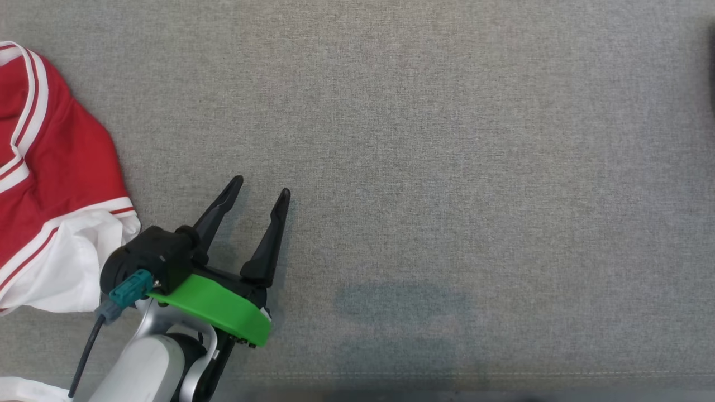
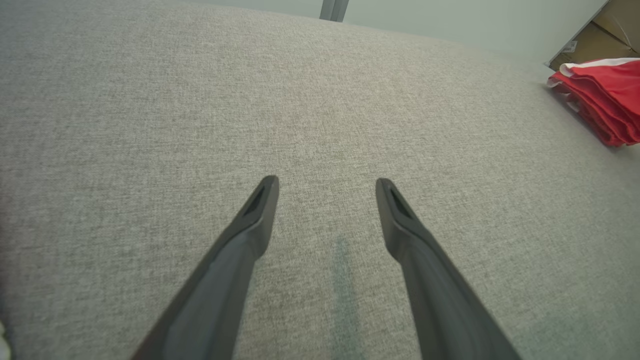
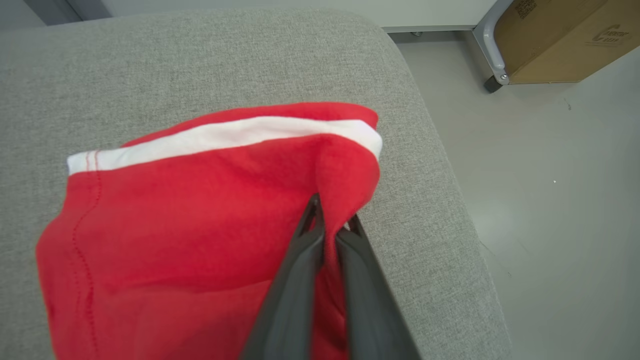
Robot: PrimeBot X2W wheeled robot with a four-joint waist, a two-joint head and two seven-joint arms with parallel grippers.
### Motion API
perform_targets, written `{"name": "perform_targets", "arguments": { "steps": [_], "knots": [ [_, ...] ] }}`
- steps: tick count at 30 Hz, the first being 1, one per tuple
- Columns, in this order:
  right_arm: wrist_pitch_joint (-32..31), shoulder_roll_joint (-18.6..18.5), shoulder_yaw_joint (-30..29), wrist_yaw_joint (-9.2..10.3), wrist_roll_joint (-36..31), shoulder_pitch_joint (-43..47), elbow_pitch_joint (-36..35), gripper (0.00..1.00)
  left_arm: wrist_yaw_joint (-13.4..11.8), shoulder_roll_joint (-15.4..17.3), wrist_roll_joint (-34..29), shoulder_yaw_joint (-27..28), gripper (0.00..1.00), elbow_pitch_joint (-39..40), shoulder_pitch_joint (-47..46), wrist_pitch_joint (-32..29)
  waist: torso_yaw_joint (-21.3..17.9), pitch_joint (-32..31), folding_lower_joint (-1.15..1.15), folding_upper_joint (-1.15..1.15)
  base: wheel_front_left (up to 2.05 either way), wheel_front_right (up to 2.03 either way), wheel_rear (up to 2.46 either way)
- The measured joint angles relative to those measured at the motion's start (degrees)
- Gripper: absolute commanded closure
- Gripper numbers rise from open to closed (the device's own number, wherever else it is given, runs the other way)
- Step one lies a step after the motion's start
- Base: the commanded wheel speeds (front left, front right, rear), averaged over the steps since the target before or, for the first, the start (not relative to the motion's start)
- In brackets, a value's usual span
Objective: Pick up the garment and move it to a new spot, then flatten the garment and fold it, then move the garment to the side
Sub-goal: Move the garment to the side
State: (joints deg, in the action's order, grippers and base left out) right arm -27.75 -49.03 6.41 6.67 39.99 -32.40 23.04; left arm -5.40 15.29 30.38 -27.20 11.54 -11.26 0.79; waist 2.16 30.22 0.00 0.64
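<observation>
Bright even light w/ soft shadows, wrist-view edge warp.

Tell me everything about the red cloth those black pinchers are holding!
The red garment looks like soft knit cloth, with a white stripe along one edge and stitched seams. It lies folded on the grey cushion, close to its rounded edge. The right gripper is shut on a raised fold of it.

Grey fabric surface, cardboard box, pale floor, grey metal leg

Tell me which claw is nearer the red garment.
Right. The right claw is shut on a fold of the red garment; the left claw is open over grey upholstery beside it, fingers clear.
</observation>
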Motion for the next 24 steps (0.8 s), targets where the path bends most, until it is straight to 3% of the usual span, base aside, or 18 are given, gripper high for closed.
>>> {"name": "perform_targets", "arguments": {
  "steps": [1,13,24],
  "knots": [
    [0.6,0.0,0.0,0.08,-0.9,-0.1,0.5,0.00,-0.2,0.0,0.0,0.3,0.00,0.0,0.0,0.0,-0.1,0.0,0.00,0.00,0.00,0.00,0.00],
    [7.0,0.8,2.5,0.43,-7.4,-1.3,4.7,0.00,-0.2,0.0,0.0,1.0,0.00,-1.2,0.0,0.4,-2.4,-1.1,0.00,0.00,0.00,0.00,0.00],
    [24.3,6.9,1.9,0.42,-9.2,-4.3,-2.9,0.00,-0.2,0.1,0.3,3.6,0.00,-5.4,0.0,3.9,-5.2,-6.7,0.00,0.00,0.00,0.00,0.00]
  ]
}}
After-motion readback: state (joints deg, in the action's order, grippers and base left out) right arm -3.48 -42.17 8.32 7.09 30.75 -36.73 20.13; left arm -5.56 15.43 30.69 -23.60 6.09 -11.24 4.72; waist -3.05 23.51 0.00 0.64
